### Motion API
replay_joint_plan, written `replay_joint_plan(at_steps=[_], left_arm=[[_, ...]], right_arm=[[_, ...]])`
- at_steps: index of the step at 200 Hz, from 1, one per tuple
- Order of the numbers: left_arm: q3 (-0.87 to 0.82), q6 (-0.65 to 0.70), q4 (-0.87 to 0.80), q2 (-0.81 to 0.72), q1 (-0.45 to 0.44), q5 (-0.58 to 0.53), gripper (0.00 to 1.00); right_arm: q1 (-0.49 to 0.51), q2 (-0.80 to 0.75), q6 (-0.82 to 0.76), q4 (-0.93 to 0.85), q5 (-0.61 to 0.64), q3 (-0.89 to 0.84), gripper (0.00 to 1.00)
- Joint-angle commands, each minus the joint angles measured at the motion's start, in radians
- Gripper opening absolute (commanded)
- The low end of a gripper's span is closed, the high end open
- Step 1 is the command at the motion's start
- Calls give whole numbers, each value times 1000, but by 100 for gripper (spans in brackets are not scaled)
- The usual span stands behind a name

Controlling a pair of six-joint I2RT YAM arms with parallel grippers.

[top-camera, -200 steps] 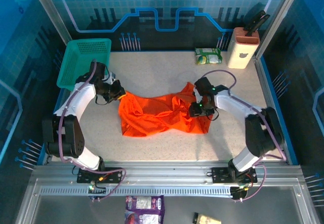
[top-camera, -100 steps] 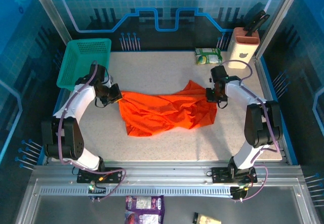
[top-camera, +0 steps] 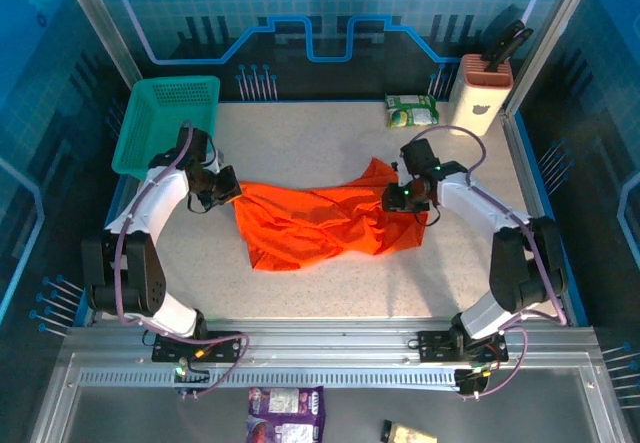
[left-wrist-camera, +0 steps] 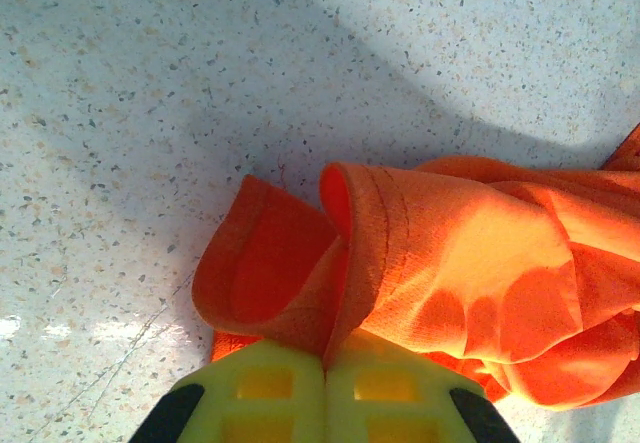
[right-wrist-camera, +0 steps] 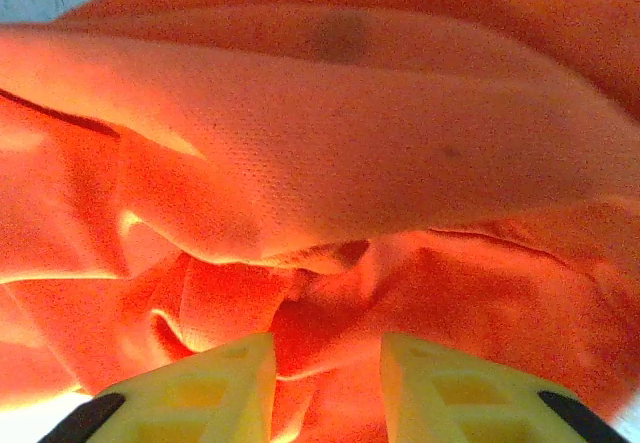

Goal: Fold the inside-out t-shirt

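The inside-out t-shirt [top-camera: 320, 223] is a bright orange, wrinkled heap stretched left to right across the middle of the table. My left gripper [top-camera: 232, 191] is shut on its left end. In the left wrist view a curled hem of the t-shirt [left-wrist-camera: 450, 263] runs pinched into the closed left gripper [left-wrist-camera: 325, 363]. My right gripper [top-camera: 397, 200] sits low over the shirt's right end. In the right wrist view the right gripper [right-wrist-camera: 325, 363] has its fingers apart, with folds of the t-shirt [right-wrist-camera: 350, 143] bulging up into the gap.
A teal mesh basket [top-camera: 165, 123] stands at the far left corner. A green-and-white packet [top-camera: 411, 111] and a knife block [top-camera: 478, 93] stand at the far right. Bare speckled table [top-camera: 300, 133] lies beyond the shirt.
The right gripper pulled the shirt's right end out to the right, stretching the heap wider, then came back left over the cloth with its jaws apart. The left gripper kept its hold.
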Motion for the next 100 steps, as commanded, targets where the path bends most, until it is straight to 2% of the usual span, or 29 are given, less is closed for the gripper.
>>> replay_joint_plan(at_steps=[1,24,48,100], left_arm=[[-7,4,-2,-12,2,11,0],[-11,7,-6,-18,2,7,0],[-18,4,-4,-27,2,8,0],[-17,5,-5,-39,2,0,0]], right_arm=[[7,73,11,60,-64,-3,38],[7,126,21,102,-104,19,40],[6,161,28,108,-112,42,35],[5,96,25,86,-76,38,2]])
